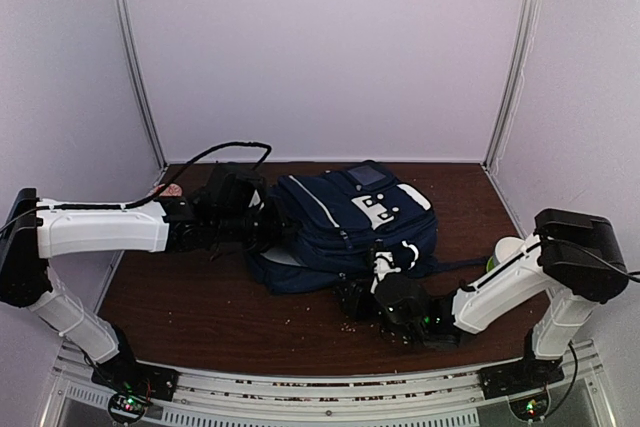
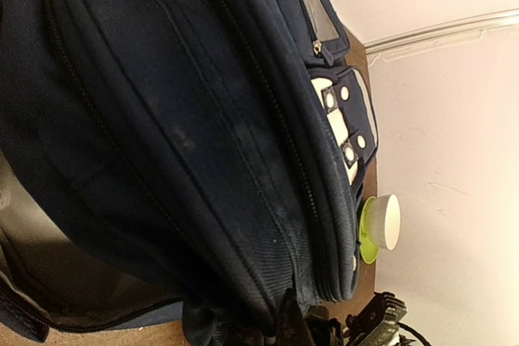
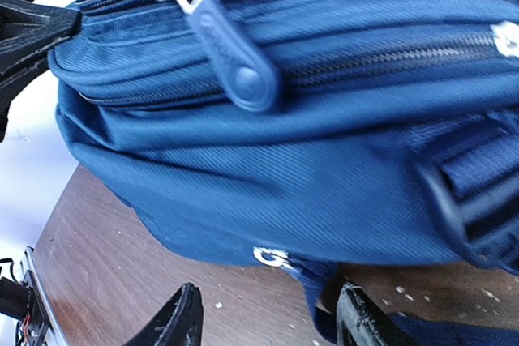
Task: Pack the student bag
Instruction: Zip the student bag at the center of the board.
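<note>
Right gripper, lower frame: fingers spread, just beside student bag. Left gripper, centre-left, seemingly touching the bag; I cannot tell its finger state.

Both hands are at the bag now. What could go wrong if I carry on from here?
1. The right hand is open low against the student bag, with a strap hanging by its fingers. Closing may catch that, not the zipper pull higher up.
2. The cup stands close beside the right forearm; a swing could topple it.
</note>
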Motion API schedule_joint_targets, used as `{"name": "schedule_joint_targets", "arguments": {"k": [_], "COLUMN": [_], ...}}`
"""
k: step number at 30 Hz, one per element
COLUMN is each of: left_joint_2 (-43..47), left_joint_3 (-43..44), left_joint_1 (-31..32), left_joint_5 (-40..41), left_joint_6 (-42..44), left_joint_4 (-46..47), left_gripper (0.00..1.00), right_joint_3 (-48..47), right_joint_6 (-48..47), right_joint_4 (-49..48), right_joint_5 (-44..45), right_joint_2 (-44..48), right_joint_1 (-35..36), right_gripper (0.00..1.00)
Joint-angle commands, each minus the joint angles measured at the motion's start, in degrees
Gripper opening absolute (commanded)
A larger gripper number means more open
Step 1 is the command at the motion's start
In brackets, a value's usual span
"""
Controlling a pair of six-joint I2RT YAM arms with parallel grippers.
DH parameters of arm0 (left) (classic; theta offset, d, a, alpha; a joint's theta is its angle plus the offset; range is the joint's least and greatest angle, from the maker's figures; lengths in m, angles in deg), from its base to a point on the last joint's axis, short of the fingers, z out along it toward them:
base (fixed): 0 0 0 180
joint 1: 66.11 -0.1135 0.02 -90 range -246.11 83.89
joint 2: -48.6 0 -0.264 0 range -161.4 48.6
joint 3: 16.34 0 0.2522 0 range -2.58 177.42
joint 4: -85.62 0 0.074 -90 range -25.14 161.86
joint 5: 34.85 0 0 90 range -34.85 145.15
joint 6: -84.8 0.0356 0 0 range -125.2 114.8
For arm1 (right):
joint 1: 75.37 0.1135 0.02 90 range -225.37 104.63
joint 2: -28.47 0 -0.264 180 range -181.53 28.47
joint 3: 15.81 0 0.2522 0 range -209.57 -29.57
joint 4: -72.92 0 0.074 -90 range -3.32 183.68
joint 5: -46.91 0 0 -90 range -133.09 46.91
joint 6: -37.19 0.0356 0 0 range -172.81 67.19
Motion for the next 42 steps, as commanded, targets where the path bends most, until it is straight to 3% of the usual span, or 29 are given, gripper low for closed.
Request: {"name": "schedule_joint_targets", "arguments": {"k": [1,9,17,24,32,42], "left_joint_2": [3.93,4.13,4.02,5.4,5.45,5.67], "left_joint_3": [2.48,2.52,2.27,1.61,2.45,2.24], "left_joint_1": [1.16,1.12,1.14,1.09,1.07,1.09], "left_joint_5": [-1.49,-1.05,-0.98,0.29,0.7,0.41], "left_joint_6": [-0.46,-0.44,-0.21,0.25,0.76,0.75], "left_joint_4": [5.68,5.5,5.51,4.94,4.02,3.79], "left_gripper": [0.0,0.0,0.0,0.0,0.0,0.0], "right_joint_3": [-1.76,-3.66,-1.42,11.32,9.34,4.49], "right_joint_6": [-1.78,-2.23,-9.71,-2.05,2.99,-4.44], "right_joint_4": [-2.18,-2.69,-13.19,-11.18,-9.38,-11.53], "right_joint_5": [0.91,-3.03,-17.27,-5.51,-2.48,-8.57], "right_joint_2": [-2.43,-4.93,-1.2,6.86,4.18,-0.73], "right_joint_1": [-0.75,-2.56,0.26,0.99,-1.48,-5.34], "right_gripper": [0.56,0.55,0.49,0.52,0.52,0.52]}}
